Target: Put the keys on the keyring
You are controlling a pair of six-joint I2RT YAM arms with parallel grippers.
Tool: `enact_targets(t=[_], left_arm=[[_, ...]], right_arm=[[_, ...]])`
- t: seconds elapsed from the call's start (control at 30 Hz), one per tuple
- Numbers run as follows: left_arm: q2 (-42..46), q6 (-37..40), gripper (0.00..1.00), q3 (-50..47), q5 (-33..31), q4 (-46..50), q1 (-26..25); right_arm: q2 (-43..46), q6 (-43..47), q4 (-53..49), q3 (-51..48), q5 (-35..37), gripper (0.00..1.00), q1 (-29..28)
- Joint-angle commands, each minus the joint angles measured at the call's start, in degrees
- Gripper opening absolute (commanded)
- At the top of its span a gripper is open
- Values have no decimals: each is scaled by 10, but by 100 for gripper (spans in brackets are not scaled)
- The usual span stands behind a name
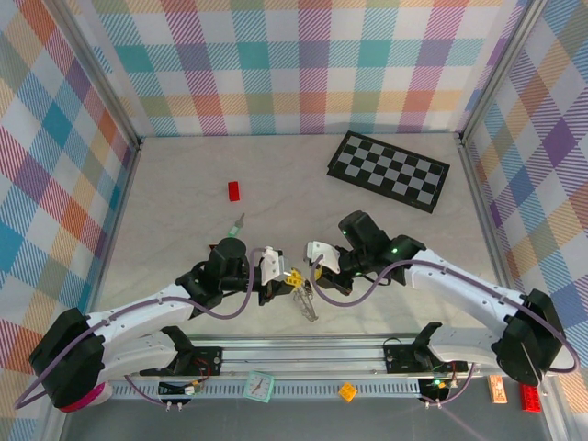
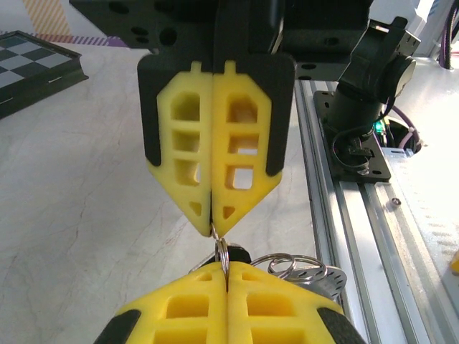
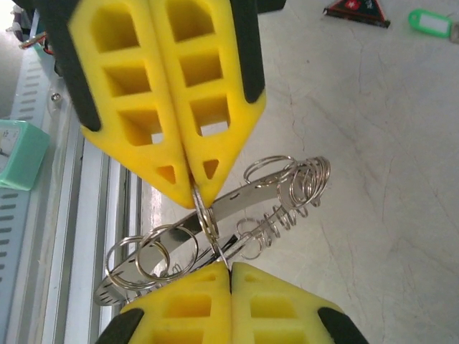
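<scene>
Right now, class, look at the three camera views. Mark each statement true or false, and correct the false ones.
1. The left gripper and the right gripper are both shut. True.
2. The green key is already threaded on the keyring. False: it lies on the table, apart from the keyring, beyond the left gripper.
3. The red brick sits on the chequered board. False: it lies on the bare table, well to the left of the board.
4. The keyring is pinched between the two grippers, tip facing tip. True.
</scene>
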State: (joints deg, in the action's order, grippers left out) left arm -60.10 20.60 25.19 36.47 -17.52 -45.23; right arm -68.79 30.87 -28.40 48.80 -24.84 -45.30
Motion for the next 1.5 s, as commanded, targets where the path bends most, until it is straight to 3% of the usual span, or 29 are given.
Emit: enact_targets(t=[0.0, 0.1, 0.17, 0.23, 0.4, 0.77, 0.97, 1.03, 1.13, 1.17, 1.33, 1.47], left_arm=[[13, -9, 0, -12, 17, -70, -7], [2, -40, 0, -31, 12, -130, -7], [-5, -56, 0, -44, 6, -165, -7], [-12, -71, 0, -53, 1, -200, -7], [-31, -99, 0, -65, 6, -257, -7], [-38, -107, 0, -70, 20, -285, -7], [-37, -108, 0, -73, 16, -291, -7], [-34, -109, 2, -72, 1, -278, -7], [-18, -97, 24, -62, -24, -220, -7], [-12, -87, 26, -55, -29, -189, -7], [3, -37, 29, 9, -44, -4, -8], [-8, -21, 29, 45, -37, 57, -9]], right_arm=[[-14, -6, -2, 4, -7, 0, 5], [5, -19, 40, -11, -34, 0, 6], [17, -22, 58, -21, -47, 5, 6], [31, -26, 77, -34, -48, 17, 6], [69, -39, 133, -72, -71, 27, 16], [44, -54, 175, -83, -91, 25, 20], [42, -55, 175, -77, -108, 4, 20], [45, -49, 160, -69, -109, 0, 20], [47, -30, 114, -44, -97, 0, 20], [46, -22, 93, -34, -90, 0, 19], [21, 35, -24, 30, -12, 0, -2], [-8, 62, -85, 74, 29, 0, -19]])
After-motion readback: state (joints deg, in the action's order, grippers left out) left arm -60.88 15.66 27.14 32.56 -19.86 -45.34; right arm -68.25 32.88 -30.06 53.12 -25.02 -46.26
